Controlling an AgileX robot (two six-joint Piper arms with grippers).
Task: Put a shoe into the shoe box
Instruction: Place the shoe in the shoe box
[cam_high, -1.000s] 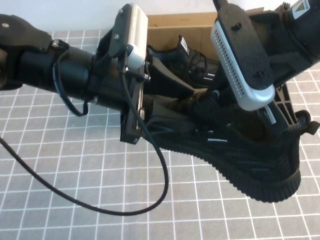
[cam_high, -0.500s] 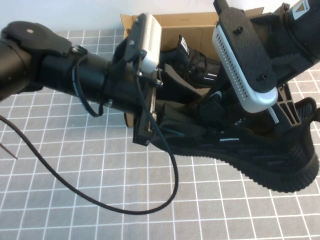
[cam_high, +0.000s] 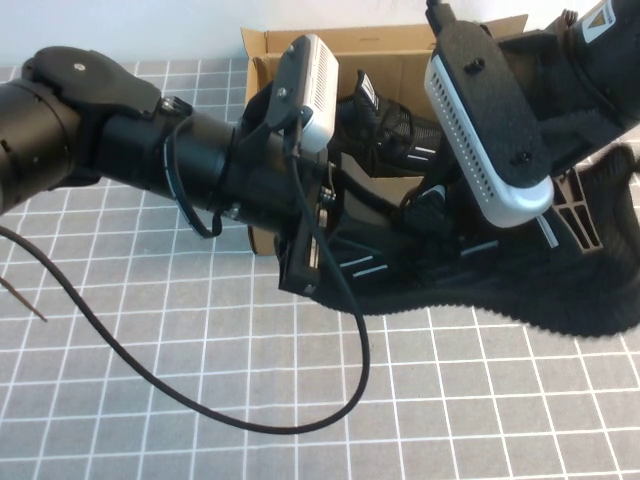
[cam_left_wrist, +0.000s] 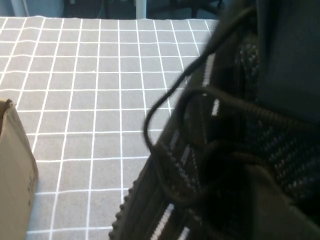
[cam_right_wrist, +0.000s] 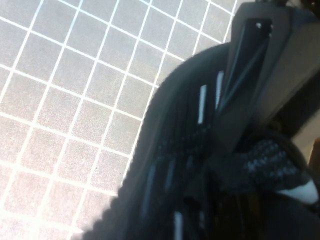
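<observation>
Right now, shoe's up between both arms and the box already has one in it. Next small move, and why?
Probably carry the shoe back and over the open shoe box, then lower it beside the second shoe already inside. The right gripper is shut on the shoe, which hangs tilted in front of the box, not over it. The left gripper sits at the shoe's other end; its hold is unclear.

Black shoe (cam_high: 480, 275) with thin white stripes; brown box (cam_high: 385, 45); grey table (cam_high: 130, 350) with white grid; black arms, silver cameras.
</observation>
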